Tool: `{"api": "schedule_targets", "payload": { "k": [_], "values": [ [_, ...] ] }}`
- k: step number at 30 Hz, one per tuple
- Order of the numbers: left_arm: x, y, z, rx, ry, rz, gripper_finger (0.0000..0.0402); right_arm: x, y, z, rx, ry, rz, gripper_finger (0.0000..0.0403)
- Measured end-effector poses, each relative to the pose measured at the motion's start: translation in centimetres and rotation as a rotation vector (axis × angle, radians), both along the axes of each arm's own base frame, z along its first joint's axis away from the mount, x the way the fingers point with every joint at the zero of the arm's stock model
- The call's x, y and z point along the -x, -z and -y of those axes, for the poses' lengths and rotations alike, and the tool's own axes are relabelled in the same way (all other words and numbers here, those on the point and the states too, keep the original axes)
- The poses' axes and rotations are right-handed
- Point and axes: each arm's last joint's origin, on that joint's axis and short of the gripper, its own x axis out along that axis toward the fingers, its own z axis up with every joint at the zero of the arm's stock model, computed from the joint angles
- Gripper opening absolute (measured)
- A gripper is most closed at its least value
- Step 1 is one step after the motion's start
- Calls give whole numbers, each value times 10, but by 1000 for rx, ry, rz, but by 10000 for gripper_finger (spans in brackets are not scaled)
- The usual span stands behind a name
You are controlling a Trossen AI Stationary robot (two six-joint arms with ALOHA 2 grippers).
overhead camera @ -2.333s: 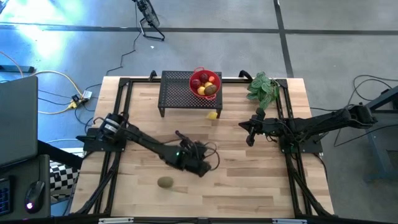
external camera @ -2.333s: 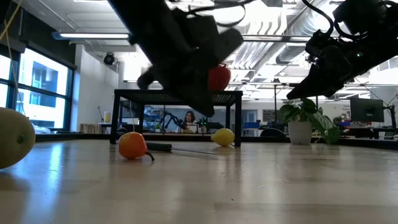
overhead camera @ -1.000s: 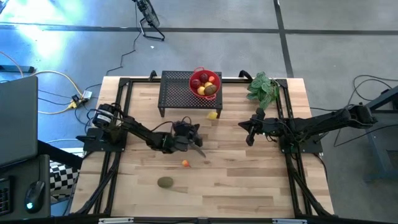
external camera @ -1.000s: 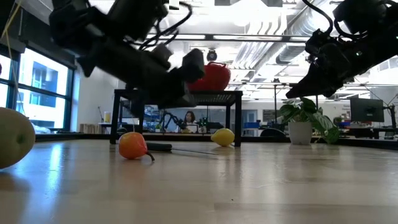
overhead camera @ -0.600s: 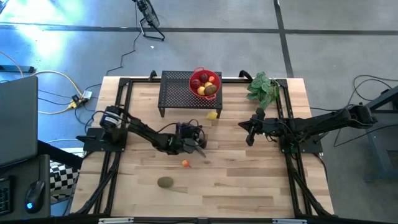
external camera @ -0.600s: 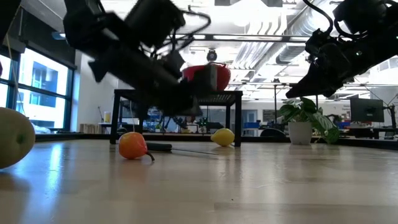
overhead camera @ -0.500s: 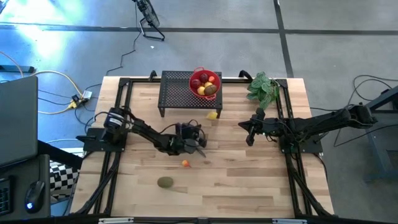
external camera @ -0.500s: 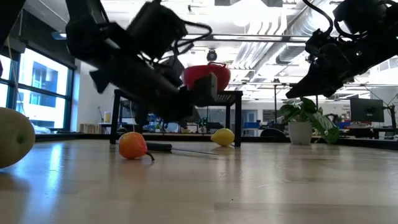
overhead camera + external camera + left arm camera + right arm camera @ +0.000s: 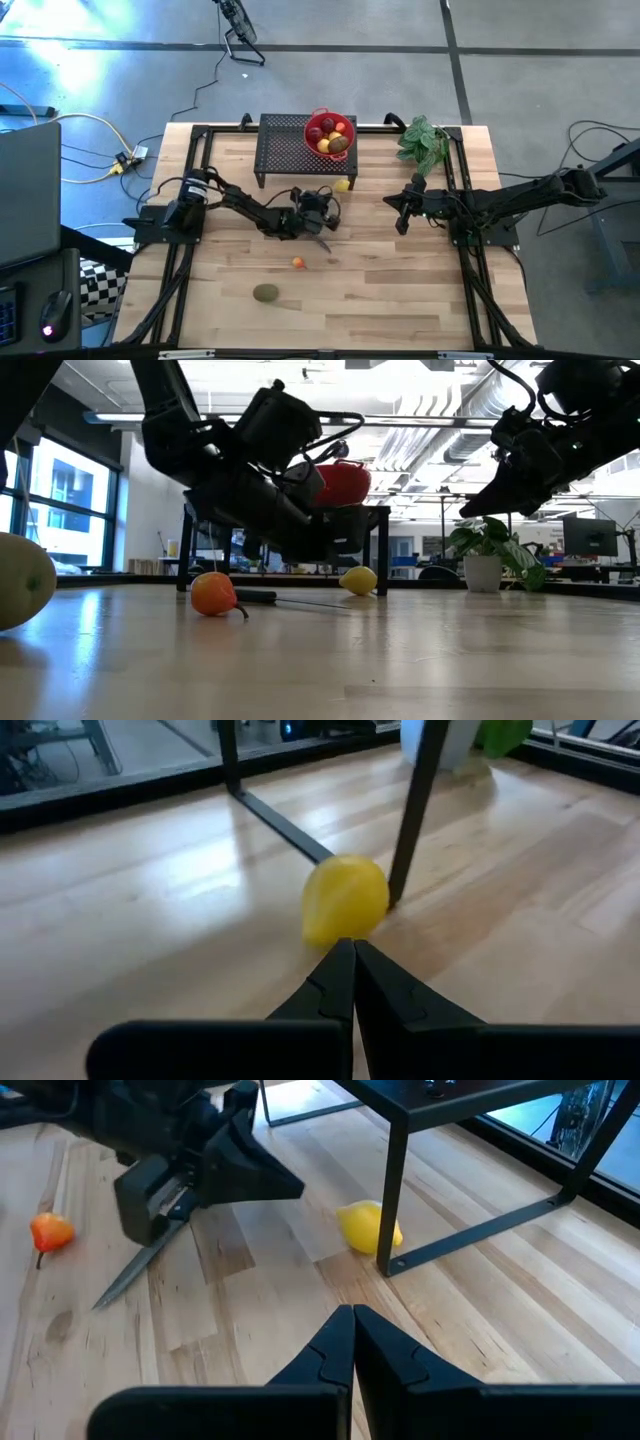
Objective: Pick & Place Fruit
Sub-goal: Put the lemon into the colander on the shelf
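Lemon (image 9: 345,900) on the counter (image 9: 400,290) against the rack leg (image 9: 412,810), probably light, firm, prone to roll, best pinched across its middle; left gripper (image 9: 353,955) fully closed, empty, just short of it; right gripper (image 9: 352,1320) closed, idle.

Loose on the table (image 9: 400,290): one lemon (image 9: 343,184), one small orange fruit (image 9: 297,263), one kiwi (image 9: 265,293) and one knife (image 9: 140,1266). One red bowl (image 9: 312,120) holds several fruits, too crowded to count. One leafy plant (image 9: 422,143). Two arms.
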Motion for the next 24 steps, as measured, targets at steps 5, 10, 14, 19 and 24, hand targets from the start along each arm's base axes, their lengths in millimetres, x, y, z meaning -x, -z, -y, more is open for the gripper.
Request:
{"api": "schedule_targets", "payload": {
  "k": [5,10,14,19,24],
  "values": [
    [-1,0,-11,13,-6,-3,0,0,0,0,0,0,4,3],
    [-2,-2,-22,-9,-7,-11,0,0,0,0,0,0,4,3],
    [-4,-3,-29,3,28,2,0,0,0,0,0,0,4,3],
    [-4,-3,-33,6,31,-1,0,0,0,0,0,0,5,3],
    [-4,-3,-33,2,41,-9,0,0,0,0,0,0,4,3]
  ]
}}
